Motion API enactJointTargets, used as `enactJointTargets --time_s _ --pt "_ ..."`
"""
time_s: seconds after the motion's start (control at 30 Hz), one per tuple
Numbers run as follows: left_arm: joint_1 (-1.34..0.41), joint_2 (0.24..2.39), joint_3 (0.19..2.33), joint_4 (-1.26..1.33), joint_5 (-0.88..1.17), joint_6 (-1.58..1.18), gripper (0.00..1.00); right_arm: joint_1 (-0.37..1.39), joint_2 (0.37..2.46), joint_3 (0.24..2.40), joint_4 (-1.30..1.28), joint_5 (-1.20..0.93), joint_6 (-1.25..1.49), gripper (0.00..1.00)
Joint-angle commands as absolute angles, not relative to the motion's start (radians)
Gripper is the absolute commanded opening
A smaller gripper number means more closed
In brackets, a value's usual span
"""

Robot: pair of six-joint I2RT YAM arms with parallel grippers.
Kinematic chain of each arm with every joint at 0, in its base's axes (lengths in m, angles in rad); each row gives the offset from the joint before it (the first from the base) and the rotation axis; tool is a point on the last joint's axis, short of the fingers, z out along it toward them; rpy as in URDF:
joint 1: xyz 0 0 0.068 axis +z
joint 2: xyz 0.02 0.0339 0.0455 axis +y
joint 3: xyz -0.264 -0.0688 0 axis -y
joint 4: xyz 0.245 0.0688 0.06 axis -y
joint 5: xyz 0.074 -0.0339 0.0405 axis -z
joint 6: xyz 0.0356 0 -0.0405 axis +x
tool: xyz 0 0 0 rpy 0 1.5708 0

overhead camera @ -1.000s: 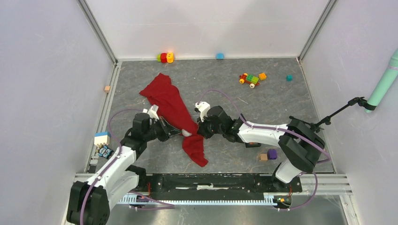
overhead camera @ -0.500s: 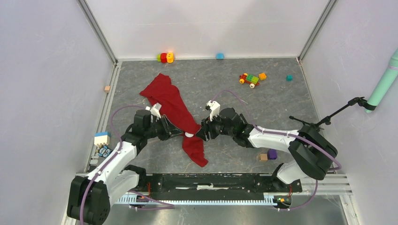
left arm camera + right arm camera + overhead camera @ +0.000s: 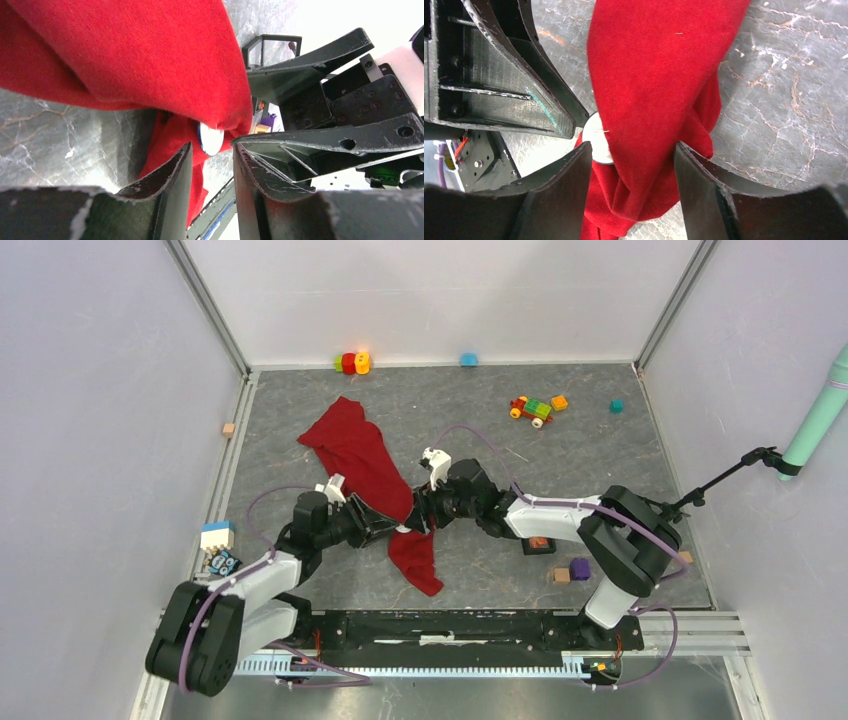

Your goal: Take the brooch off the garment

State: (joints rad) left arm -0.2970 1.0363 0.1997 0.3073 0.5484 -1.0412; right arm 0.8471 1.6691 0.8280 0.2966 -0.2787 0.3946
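Brooch [image 3: 210,139], a small white disc, sits on a bunched fold midway down the red garment [image 3: 355,455], which lies on the counter [image 3: 600,440]. The left gripper [image 3: 212,146] is spread with the disc in its gap. The right gripper [image 3: 633,147] is spread too, straddling the fold beside it. Best to close the right on cloth alone, the left squarely on the disc's rim, then pull apart slowly.

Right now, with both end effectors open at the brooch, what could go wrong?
1. The brooch sits half-buried in a fold of the garment; the left end effector may pinch cloth instead.
2. The right end effector straddles that fold, close to the left one; they could collide.
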Motion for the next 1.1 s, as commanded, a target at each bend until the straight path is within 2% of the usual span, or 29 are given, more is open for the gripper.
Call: enactJointTargets --time_s 0.0,0.1,0.37,0.5,0.63,0.77,0.93,0.97,1.0,1.03,1.07 --pt "-0.299 1.145 0.210 0.543 0.552 -1.115 0.40 0.814 1.690 0.795 0.408 -0.320 0.502 0.63" --pt "-0.299 1.199 0.204 0.593 0.550 -1.124 0.38 0.808 1.699 0.782 0.426 -0.338 0.522 0.54" --pt "-0.298 1.256 0.207 0.636 0.556 -1.120 0.31 0.804 1.704 0.742 0.508 -0.405 0.555 0.10" --pt "-0.298 1.273 0.213 0.636 0.579 -1.101 0.27 0.803 1.682 0.699 0.554 -0.413 0.573 0.00" --pt "-0.299 1.299 0.213 0.633 0.603 -1.081 0.18 0.802 1.674 0.684 0.570 -0.424 0.576 0.00" --pt "-0.299 1.331 0.221 0.649 0.631 -1.072 0.05 0.802 1.673 0.678 0.578 -0.426 0.583 0.00" --pt "-0.299 1.357 0.233 0.651 0.666 -1.060 0.07 0.803 1.669 0.676 0.577 -0.423 0.583 0.02" --pt "-0.299 1.359 0.233 0.652 0.670 -1.056 0.07 0.803 1.668 0.676 0.576 -0.423 0.582 0.05" --pt "-0.299 1.362 0.233 0.651 0.673 -1.053 0.07 0.803 1.668 0.676 0.575 -0.419 0.583 0.16" --pt "-0.300 1.366 0.232 0.651 0.677 -1.050 0.07 0.803 1.668 0.675 0.575 -0.415 0.584 0.34" --pt "-0.301 1.369 0.232 0.653 0.682 -1.047 0.03 0.802 1.672 0.674 0.575 -0.409 0.588 0.44"
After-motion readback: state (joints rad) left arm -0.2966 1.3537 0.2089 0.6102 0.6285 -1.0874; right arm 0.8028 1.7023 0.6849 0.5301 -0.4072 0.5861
